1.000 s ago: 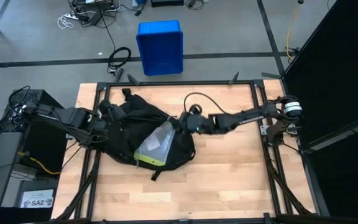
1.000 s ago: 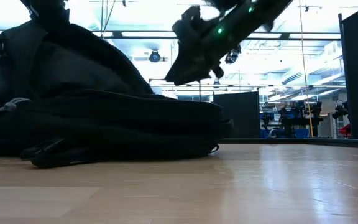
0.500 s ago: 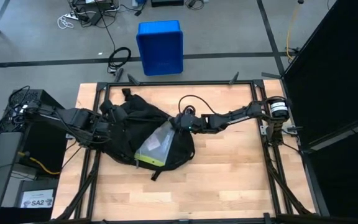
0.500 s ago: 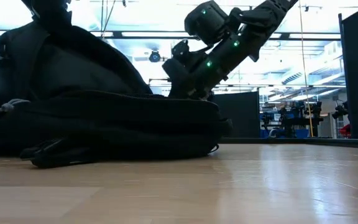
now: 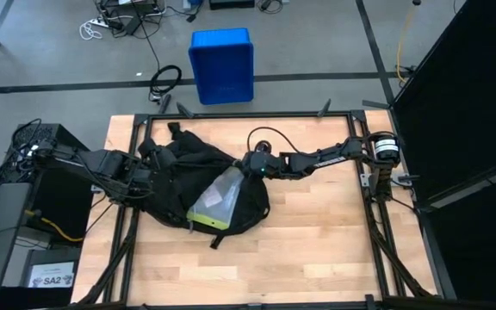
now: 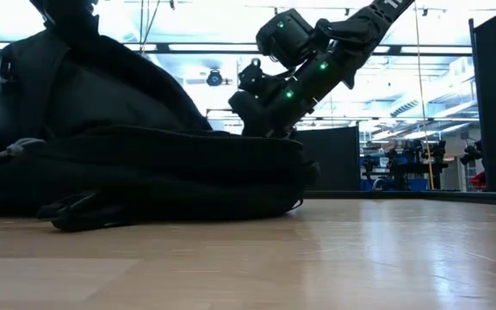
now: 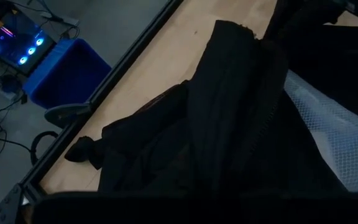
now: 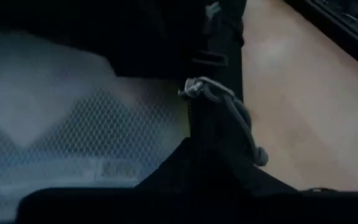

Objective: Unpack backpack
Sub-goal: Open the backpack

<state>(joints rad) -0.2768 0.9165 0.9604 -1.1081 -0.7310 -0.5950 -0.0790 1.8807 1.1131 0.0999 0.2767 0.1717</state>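
The black backpack (image 5: 175,176) lies on its side on the left half of the wooden table. A grey mesh pouch (image 5: 216,198) with a lime edge pokes out of its open mouth. My left gripper (image 5: 151,175) is shut on the backpack's left end, which rises in a peak (image 6: 67,39) in the low view. My right gripper (image 5: 246,164) is shut at the rim of the opening on the backpack's right side. It sits just beside a grey zipper pull cord (image 8: 229,118) and the pouch (image 8: 73,124). My left gripper holds black fabric at the backpack's left end (image 5: 158,170), coming from the table's left and slanting down. That end is drawn up off the table while the rest lies flat. The gripper's own dark body hides the exact place of contact. My right gripper pinches the black fabric rim of the opening (image 8: 191,158), next to the zipper pull. It comes from the table's right, slanting down. The rim rises in a small peak between the fingers; the backpack's body stays on the table.
A blue bin (image 5: 222,65) stands on the floor beyond the table's far edge. Bare wood (image 5: 317,241) spreads over the table's right half and near strip. Black frame rails (image 5: 377,232) run along the table's sides.
My right gripper has gone down onto the backpack's right rim, and its fingers have closed there. The backpack and the pouch lie as before.
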